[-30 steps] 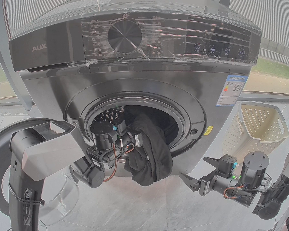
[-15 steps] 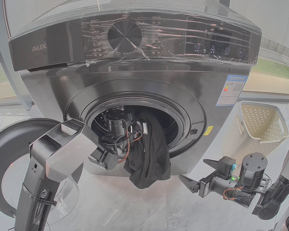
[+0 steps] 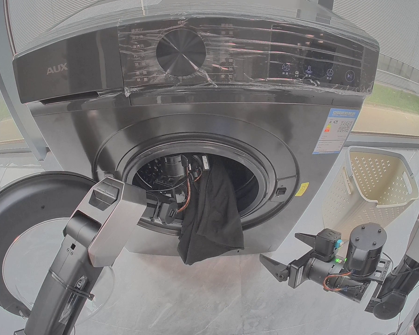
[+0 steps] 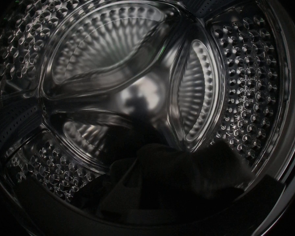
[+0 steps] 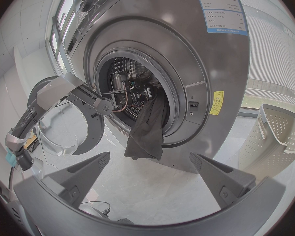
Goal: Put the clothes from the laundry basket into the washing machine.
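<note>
Two fingers spread wide on the right gripper (image 3: 280,246), which hovers low before the grey front-loading washing machine (image 3: 246,117). Left gripper (image 3: 198,164) sits inside the drum mouth; I cannot tell its grip. Beside it, a black cloth garment (image 3: 212,219) drapes over the rim, hanging outside. A beige perforated plastic laundry basket (image 3: 381,182) stands to the machine's right.

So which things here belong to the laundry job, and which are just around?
Job: black garment, washing machine, its open door, laundry basket.
Just around: blue-and-white label, yellow sticker, both stuck on the machine front.
</note>
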